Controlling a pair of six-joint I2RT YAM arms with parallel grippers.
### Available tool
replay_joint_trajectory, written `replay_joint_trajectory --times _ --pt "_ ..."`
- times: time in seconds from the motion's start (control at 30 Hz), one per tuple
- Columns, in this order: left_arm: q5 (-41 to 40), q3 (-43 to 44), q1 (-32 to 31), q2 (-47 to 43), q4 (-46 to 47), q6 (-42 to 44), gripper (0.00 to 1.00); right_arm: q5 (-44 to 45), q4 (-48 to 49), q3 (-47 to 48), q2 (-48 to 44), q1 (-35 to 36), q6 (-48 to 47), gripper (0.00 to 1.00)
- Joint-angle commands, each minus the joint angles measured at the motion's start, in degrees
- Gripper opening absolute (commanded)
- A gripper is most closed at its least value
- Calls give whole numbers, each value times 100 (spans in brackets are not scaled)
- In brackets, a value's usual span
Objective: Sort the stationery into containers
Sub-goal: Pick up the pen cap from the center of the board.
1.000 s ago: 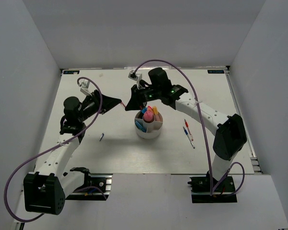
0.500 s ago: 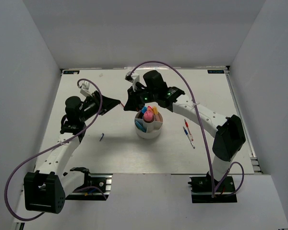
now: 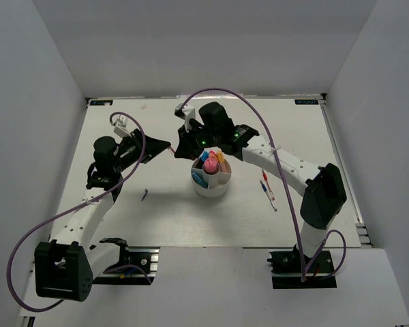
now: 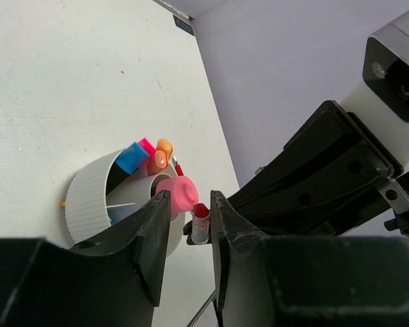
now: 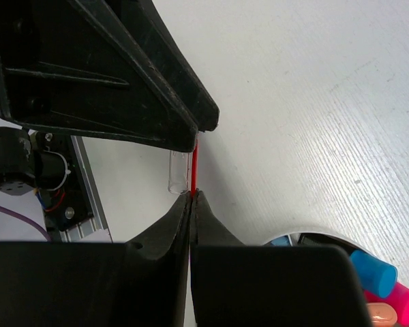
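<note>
The white cup [image 3: 199, 191] stands mid-table with pink [image 4: 176, 192], blue [image 4: 131, 158] and orange [image 4: 162, 153] highlighters upright in it. Just left of it and above the table, my two grippers meet tip to tip. My right gripper [image 5: 191, 194] is shut on the thin red core of a red pen [image 5: 193, 167]. The pen's clear barrel [image 5: 178, 172] with its red end [image 4: 200, 223] sits between the jaws of my left gripper [image 4: 190, 197]. Those jaws stand apart: the barrel lies against the right finger, with a gap to the left one.
A red and a blue pen [image 3: 267, 187] lie on the table right of the cup. A small blue piece [image 3: 144, 195] lies to its left. The right arm's black wrist [image 4: 327, 177] fills the space close behind the left fingers.
The right gripper has sunk slightly and turned a little. The left jaws have narrowed slightly around the barrel.
</note>
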Motion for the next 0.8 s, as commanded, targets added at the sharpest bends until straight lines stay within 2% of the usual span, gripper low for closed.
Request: replay_joint_trajectory --times 0.0,0.4,0.57,0.77 --pt "-114 -36 -11 0 -12 63 40 65 25 287 43 86 -98 0" --pt "-70 -115 -64 18 -38 81 37 127 25 374 167 95 -90 0" --pt "-70 -115 -64 0 -90 90 32 127 16 375 193 86 -116 0" --pt "-35 -106 -64 0 -134 90 34 127 16 357 219 86 -221 0"
